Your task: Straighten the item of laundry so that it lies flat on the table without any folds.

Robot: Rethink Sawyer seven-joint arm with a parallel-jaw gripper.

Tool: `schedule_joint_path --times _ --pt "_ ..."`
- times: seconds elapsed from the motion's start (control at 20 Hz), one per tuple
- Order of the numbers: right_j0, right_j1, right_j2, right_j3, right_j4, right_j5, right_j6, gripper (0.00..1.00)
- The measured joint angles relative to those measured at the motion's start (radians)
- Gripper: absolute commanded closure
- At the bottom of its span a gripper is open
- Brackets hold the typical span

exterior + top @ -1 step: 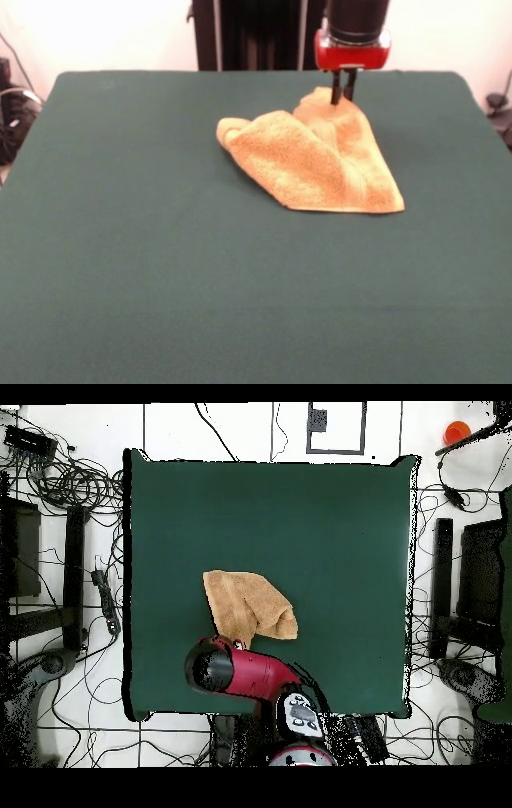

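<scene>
Front view: the claw [343,95] hangs at upper centre, its two dark fingers close together and pinching the towel's [320,160] raised far corner. The towel lies folded and bunched on the table [160,280], just right of the frame's centre.

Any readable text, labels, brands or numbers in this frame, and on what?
No readable text in either view.
Towel: plain, no tag showing.
Table: plain green cloth, no markings.
Arm: a pale panel near its base shows dark marks, too blurred to read.
Gripper: red housing, no lettering visible.
</scene>
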Motion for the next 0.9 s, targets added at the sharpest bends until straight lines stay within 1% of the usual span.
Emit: schedule_joint_path --times 0.45,0.9 --pt "0.034 -0.04 0.009 0.028 0.071 0.0 0.0 1.0" --pt "0.038 -0.039 0.01 0.028 0.107 0.0 0.0 1.0"
